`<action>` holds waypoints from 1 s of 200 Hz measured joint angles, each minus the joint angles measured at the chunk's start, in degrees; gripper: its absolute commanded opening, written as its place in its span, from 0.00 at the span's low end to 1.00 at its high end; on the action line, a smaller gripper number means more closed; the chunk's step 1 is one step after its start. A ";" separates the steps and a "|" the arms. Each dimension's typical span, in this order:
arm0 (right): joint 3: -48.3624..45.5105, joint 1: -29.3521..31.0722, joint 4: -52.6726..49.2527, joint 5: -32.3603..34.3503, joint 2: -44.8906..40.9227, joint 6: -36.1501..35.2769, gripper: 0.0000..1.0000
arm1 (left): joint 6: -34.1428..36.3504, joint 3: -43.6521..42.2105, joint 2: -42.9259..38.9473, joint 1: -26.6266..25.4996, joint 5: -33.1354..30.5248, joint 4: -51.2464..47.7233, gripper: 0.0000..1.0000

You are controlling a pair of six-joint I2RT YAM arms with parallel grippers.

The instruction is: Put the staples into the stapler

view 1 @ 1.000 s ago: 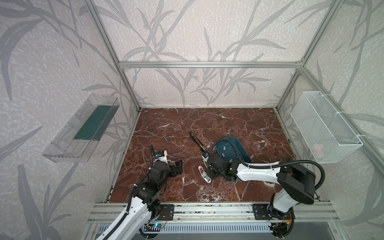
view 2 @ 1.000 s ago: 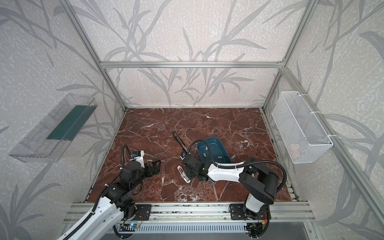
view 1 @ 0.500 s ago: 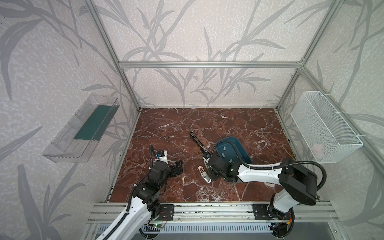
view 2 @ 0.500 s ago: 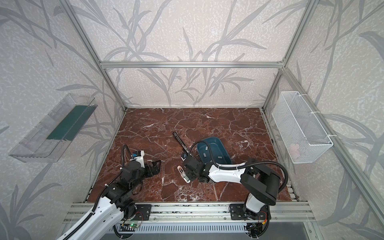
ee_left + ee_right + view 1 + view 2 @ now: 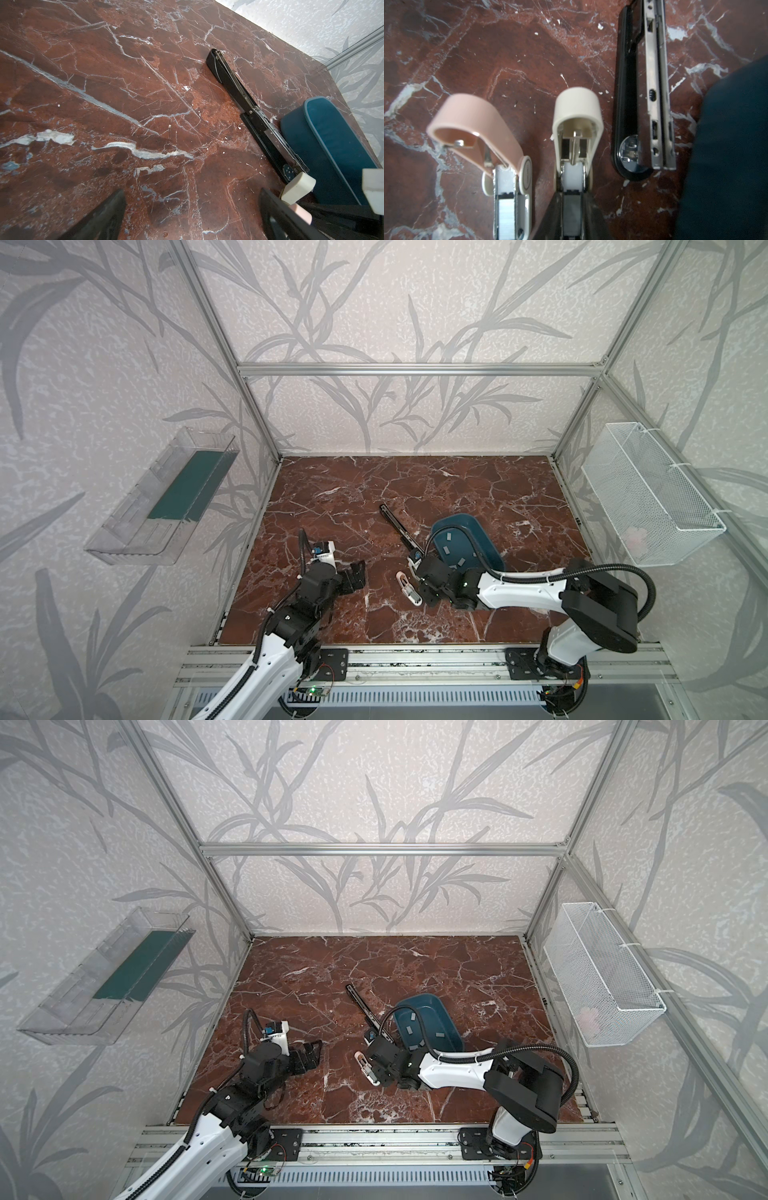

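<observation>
- While the left arm leans in from the front-left rail with its elbow folded and its wrist tipped down, the left end effector (image 5: 358, 576) hangs low over bare desk (image 5: 332, 497). It points toward the middle, and its fingers are spread wide with nothing between them.
- The right arm reaches from the front-right rail. Its dark upper links are folded near the base, and its white forearm runs low and nearly level across to the front middle of the desk.
- The right end effector (image 5: 411, 593) points leftward and down at the small cream stapler (image 5: 405, 585), which lies beside a small pink one on the desk just front-left of the blue tray (image 5: 492, 549).
- In the right wrist view the dark fingers (image 5: 592, 222) stand close together on either side of the small cream stapler. Whether they pinch it or only flank it I cannot tell.
- The pink stapler lies beside the cream one. A ridged grey strip (image 5: 506, 212) sits in the metal channel at its root.
- The staples (image 5: 449, 536) lie loose as short grey strips on the floor of the blue tray, right of the desk's centre. Both top views show them.
- The black stapler (image 5: 399, 529) lies opened out flat on the desk, running diagonally. Its near end is just beside the tray's left wall and close to the right wrist, and its metal channel is uncovered.
</observation>
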 measured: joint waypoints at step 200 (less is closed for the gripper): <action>1.62 -18.23 -16.44 6.45 -14.88 7.17 0.32 | 0.24 0.00 1.03 0.00 -4.37 0.22 0.99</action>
